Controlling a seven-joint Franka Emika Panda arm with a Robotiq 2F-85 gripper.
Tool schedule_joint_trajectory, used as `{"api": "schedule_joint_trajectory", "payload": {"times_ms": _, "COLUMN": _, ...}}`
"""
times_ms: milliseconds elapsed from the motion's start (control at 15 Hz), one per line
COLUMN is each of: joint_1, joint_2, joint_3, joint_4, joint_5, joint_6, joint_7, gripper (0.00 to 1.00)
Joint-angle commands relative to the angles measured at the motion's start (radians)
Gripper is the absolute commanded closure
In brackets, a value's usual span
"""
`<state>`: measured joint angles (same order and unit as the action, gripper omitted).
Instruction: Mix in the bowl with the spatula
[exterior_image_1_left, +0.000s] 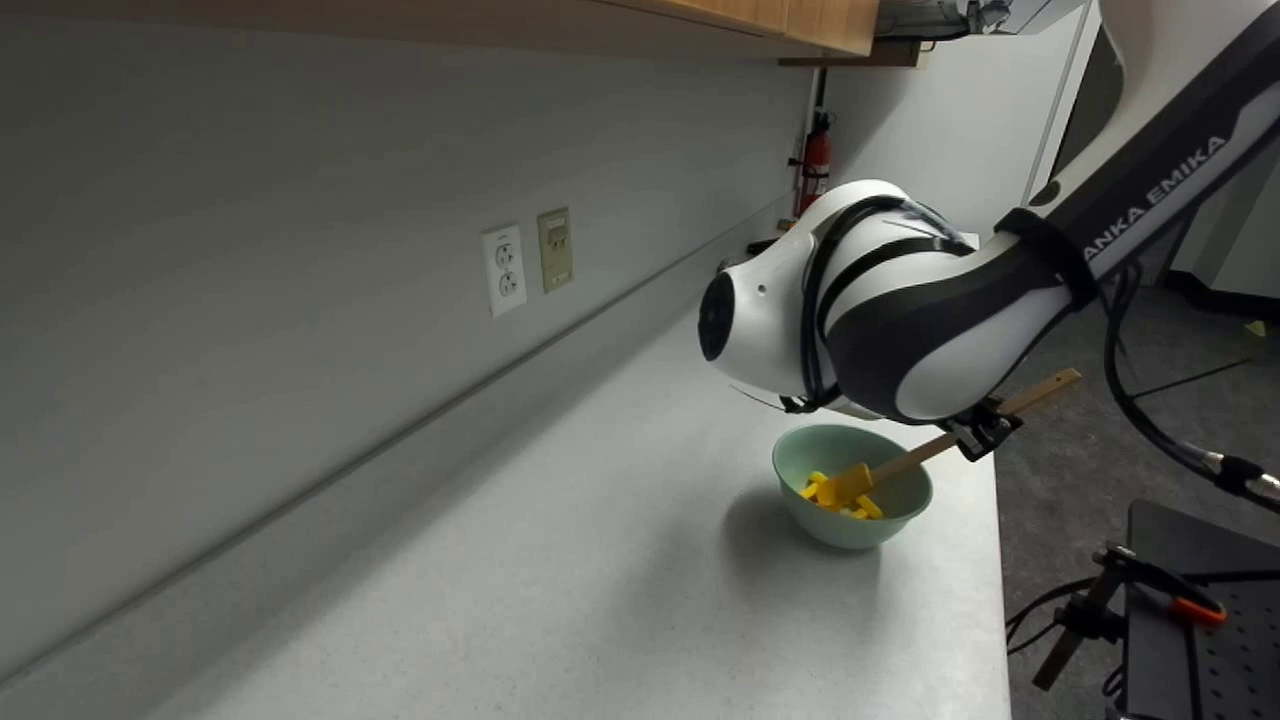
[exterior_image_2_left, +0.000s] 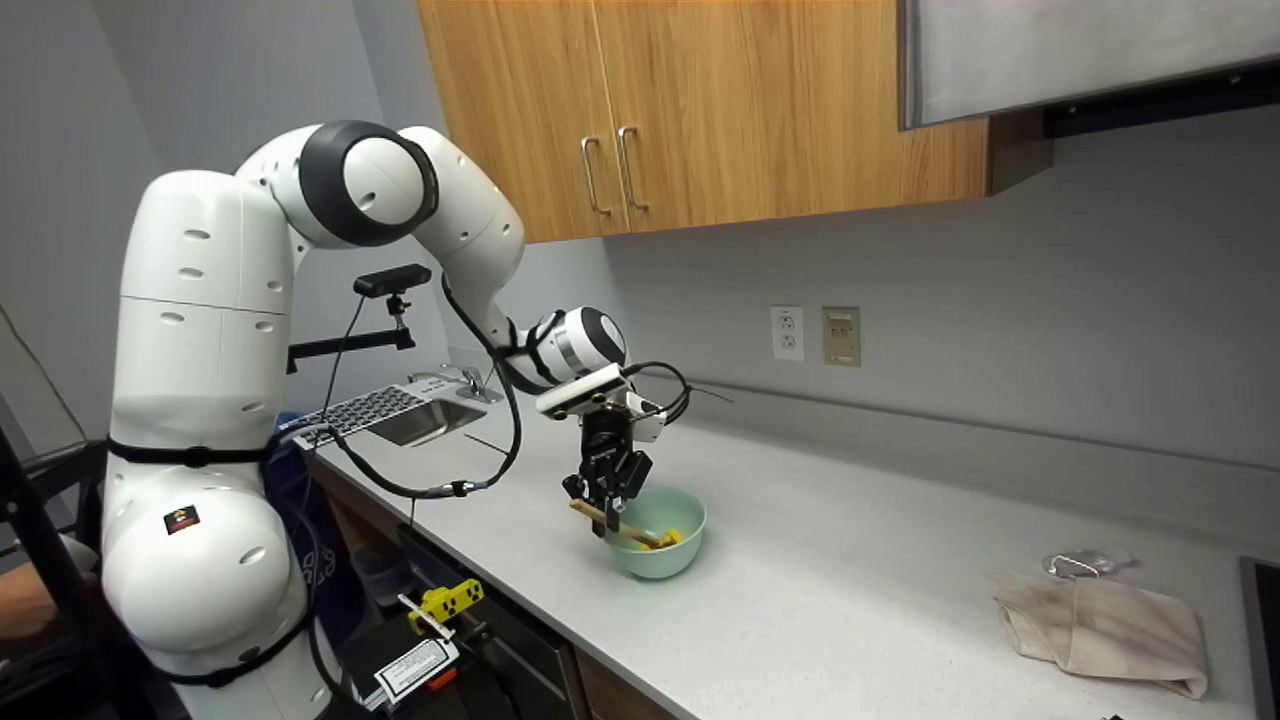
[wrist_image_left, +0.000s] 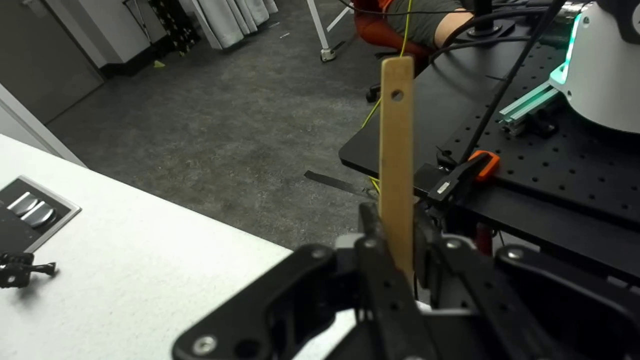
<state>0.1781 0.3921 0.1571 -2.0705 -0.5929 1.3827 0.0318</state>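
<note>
The pale green bowl (exterior_image_1_left: 835, 535) stands upright on the counter near its front edge and also shows in an exterior view (exterior_image_2_left: 655, 566). Yellow pieces (exterior_image_1_left: 866, 507) lie inside it. The spatula has a tan wooden handle (exterior_image_1_left: 922, 453) and a yellow head (exterior_image_1_left: 848, 485). Its head is down among the pieces and its handle slants out over the rim. My gripper (exterior_image_1_left: 983, 428) is shut on the handle just outside and above the rim; it also shows in an exterior view (exterior_image_2_left: 605, 512). In the wrist view the fingers (wrist_image_left: 396, 227) pinch the handle (wrist_image_left: 396, 150); the bowl is out of view there.
The white counter (exterior_image_2_left: 830, 580) runs along a wall, with a wooden cabinet (exterior_image_2_left: 740, 110) above. A folded beige cloth (exterior_image_2_left: 1110, 635) lies toward a cooktop edge. A sink (exterior_image_2_left: 425, 420) is at the far end. A black table with a clamp (wrist_image_left: 465, 172) stands beyond the counter edge.
</note>
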Motion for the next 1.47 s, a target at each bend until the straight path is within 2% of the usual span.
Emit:
{"api": "schedule_joint_trajectory", "payload": {"times_ms": 0, "joint_1": 0.012, "joint_2": 0.024, "joint_3": -0.02, "joint_4": 0.042, "joint_5": -0.015, "joint_6": -0.009, "joint_7": 0.072, "gripper": 0.96}}
{"api": "schedule_joint_trajectory", "payload": {"times_ms": 333, "joint_1": 0.002, "joint_2": -0.027, "joint_3": -0.012, "joint_4": 0.02, "joint_5": 0.014, "joint_6": 0.109, "joint_7": 0.145, "gripper": 0.96}}
{"api": "schedule_joint_trajectory", "payload": {"times_ms": 600, "joint_1": 0.0, "joint_2": -0.066, "joint_3": -0.012, "joint_4": -0.003, "joint_5": 0.034, "joint_6": 0.241, "joint_7": 0.153, "gripper": 0.96}}
{"api": "schedule_joint_trajectory", "payload": {"times_ms": 800, "joint_1": 0.005, "joint_2": -0.079, "joint_3": -0.017, "joint_4": -0.01, "joint_5": 0.025, "joint_6": 0.295, "joint_7": 0.156, "gripper": 0.96}}
{"api": "schedule_joint_trajectory", "payload": {"times_ms": 1200, "joint_1": 0.002, "joint_2": -0.08, "joint_3": -0.022, "joint_4": -0.011, "joint_5": 0.026, "joint_6": 0.304, "joint_7": 0.137, "gripper": 0.96}}
{"api": "schedule_joint_trajectory", "payload": {"times_ms": 1400, "joint_1": 0.001, "joint_2": -0.058, "joint_3": -0.02, "joint_4": 0.007, "joint_5": 0.041, "joint_6": 0.252, "joint_7": 0.085, "gripper": 0.96}}
